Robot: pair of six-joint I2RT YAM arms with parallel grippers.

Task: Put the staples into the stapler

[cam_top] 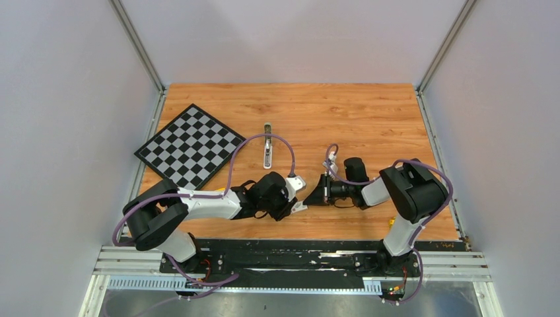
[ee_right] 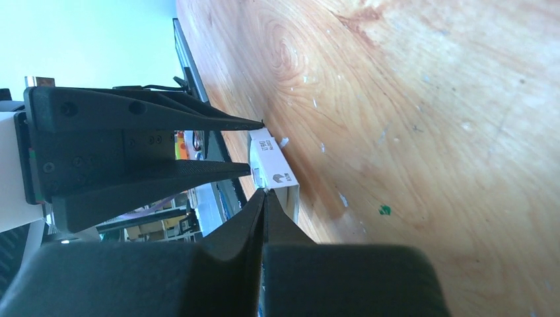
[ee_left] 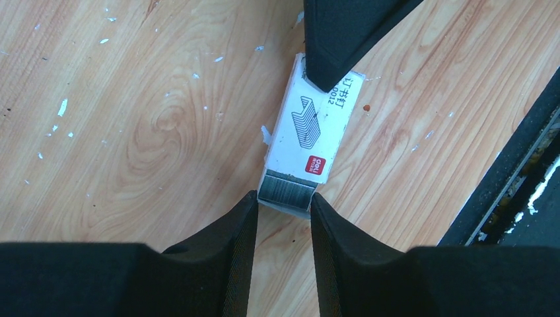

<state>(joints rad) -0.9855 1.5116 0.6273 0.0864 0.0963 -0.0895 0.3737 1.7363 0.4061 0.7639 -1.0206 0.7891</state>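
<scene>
staples [ee_left: 285, 191] | long axis toward left hand [ee_left: 282, 197] flanking them, grip unclear | right hand [ee_right: 265, 198] closed, pressing box [ee_left: 307, 125]

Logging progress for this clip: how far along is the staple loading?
Done: the white box is open, staples showing at its end. In hand: shut right gripper pins the box; left gripper brackets the staples. Remaining: the stapler lies apart, untouched.

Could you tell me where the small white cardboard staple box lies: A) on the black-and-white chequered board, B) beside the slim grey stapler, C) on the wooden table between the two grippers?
C: the small white cardboard box sits between the left gripper and right gripper.
</scene>
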